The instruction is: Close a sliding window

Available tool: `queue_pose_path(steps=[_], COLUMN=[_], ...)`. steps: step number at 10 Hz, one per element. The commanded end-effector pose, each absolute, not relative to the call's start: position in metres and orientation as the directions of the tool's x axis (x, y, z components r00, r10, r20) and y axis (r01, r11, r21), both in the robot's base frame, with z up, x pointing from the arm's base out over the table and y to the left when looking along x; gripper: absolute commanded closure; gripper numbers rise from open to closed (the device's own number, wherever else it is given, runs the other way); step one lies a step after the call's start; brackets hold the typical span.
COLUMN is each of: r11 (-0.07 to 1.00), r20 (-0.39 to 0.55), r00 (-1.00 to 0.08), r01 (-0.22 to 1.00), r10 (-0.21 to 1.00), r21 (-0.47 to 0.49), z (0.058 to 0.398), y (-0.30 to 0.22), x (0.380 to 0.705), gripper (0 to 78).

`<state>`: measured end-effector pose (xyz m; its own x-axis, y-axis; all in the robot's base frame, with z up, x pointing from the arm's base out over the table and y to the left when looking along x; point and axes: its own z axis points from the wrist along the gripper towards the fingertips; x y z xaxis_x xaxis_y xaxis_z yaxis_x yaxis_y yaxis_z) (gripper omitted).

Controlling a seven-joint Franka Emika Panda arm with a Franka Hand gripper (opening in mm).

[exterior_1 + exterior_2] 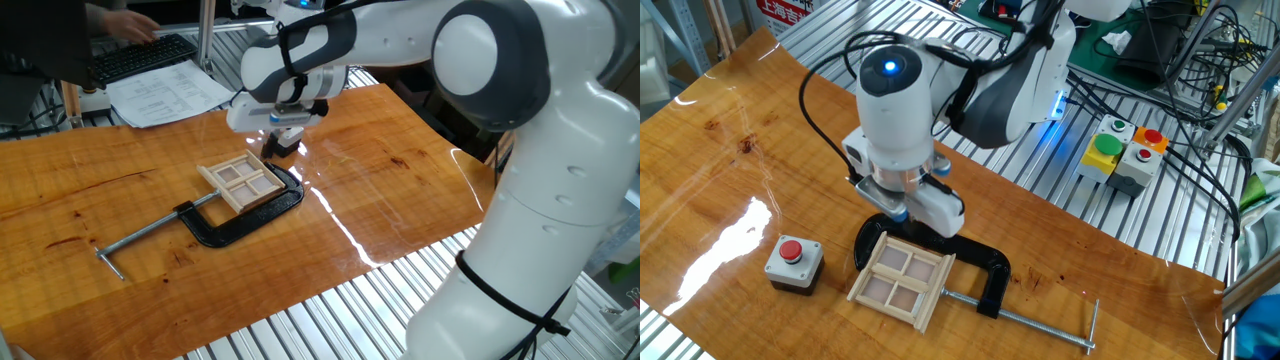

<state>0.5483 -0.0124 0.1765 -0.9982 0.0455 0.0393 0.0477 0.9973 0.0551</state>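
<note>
The sliding window (243, 183) is a small pale wooden frame with panes. It lies flat on the table, held in the jaw of a black C-clamp (236, 222). It also shows in the other fixed view (902, 282). My gripper (278, 143) hangs above the table just behind the window, clear of it. Its dark fingers look closed together and hold nothing. In the other fixed view the gripper (902, 207) is mostly hidden under the white wrist.
A grey box with a red button (793, 262) stands left of the window. The clamp's screw rod (140, 238) sticks out toward the table's front left. A keyboard (140, 55) and papers (165, 92) lie beyond the table. A control box (1120, 150) sits on the metal rack.
</note>
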Motion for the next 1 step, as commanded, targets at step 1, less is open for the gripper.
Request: queue_pose_path(steps=[1], r11=[0.999], r20=[0.02], r00=[-1.0], r01=[0.006], r10=[0.005], r21=[0.043], z=[0.1872], y=[-0.0182], x=[0.5537], gripper=[77.6])
